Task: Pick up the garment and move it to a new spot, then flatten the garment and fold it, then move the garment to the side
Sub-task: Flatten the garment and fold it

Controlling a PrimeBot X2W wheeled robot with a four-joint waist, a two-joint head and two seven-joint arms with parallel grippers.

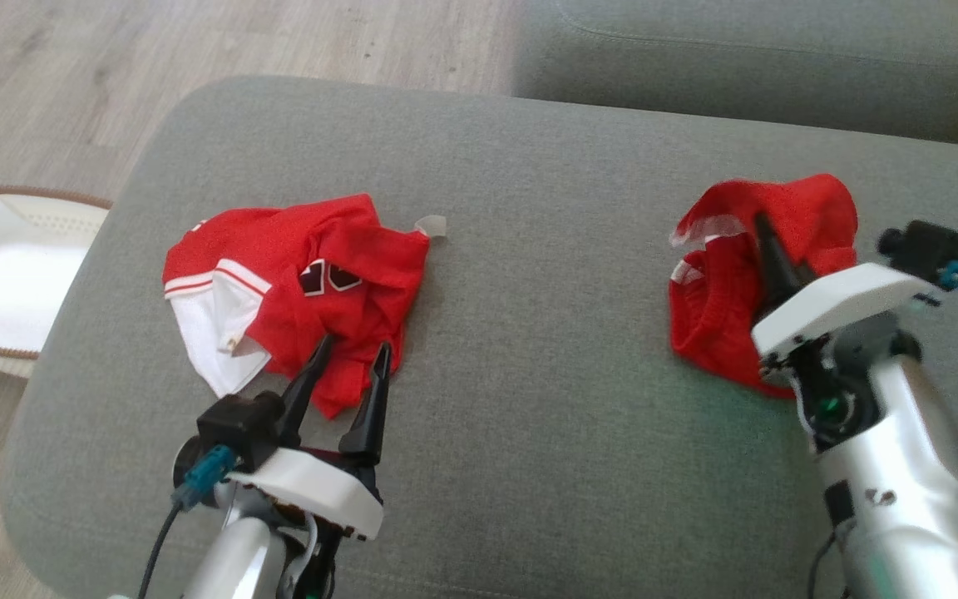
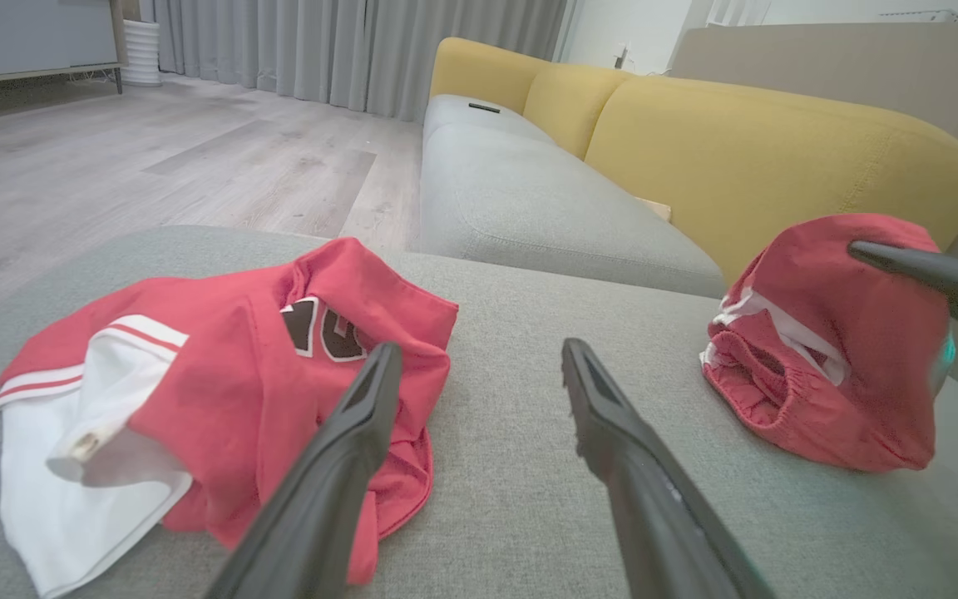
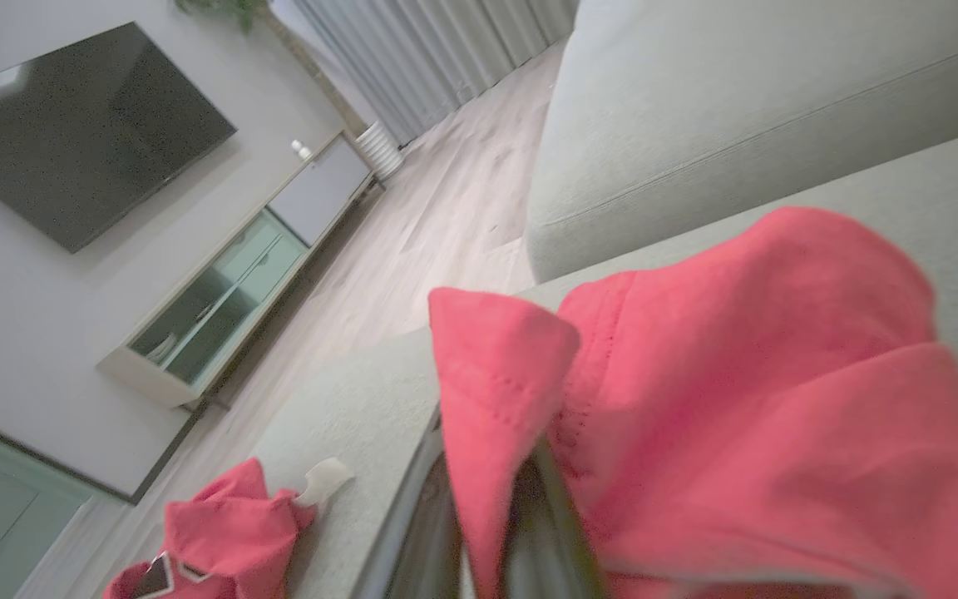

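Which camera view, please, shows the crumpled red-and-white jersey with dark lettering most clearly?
The left wrist view: the crumpled red-and-white jersey lies close, lettering and white panel plain. The head view shows it from above, smaller; the right wrist view catches one corner, bottom left.

Head camera high, looking down on grey cushion (image 1: 529,274) beyond left pincer (image 1: 355,343), left wrist camera low, facing yellow sofa (image 2: 778,150) past its fingers (image 2: 346,449), right wrist camera tilted, close against red shorts (image 3: 737,416) in right pincer (image 3: 491,499), all three share red jersey (image 1: 338,245) by left pincer.
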